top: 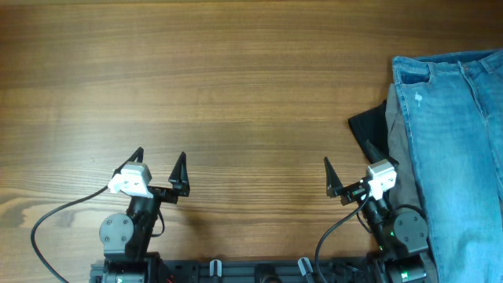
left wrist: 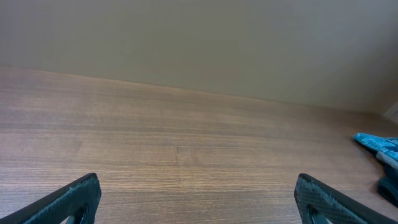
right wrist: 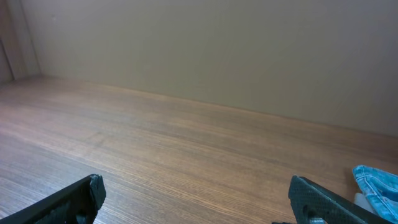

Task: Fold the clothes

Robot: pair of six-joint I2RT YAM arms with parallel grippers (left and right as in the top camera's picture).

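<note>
The light blue denim jeans (top: 460,141) lie flat at the right edge of the wooden table (top: 236,94), on top of grey trousers (top: 397,137) and a black garment (top: 368,127). A blue corner of the jeans shows at the right of the left wrist view (left wrist: 380,144) and of the right wrist view (right wrist: 378,185). My left gripper (top: 159,167) is open and empty at the front left, far from the jeans. My right gripper (top: 350,173) is open and empty at the front right, just left of the pile. Both show wide-spread fingers over bare wood (left wrist: 198,199) (right wrist: 193,196).
The pile of garments runs off the table's right side. A plain beige wall (left wrist: 199,43) rises behind the table's far edge. Black cables trail from both arm bases (top: 55,216) at the front edge.
</note>
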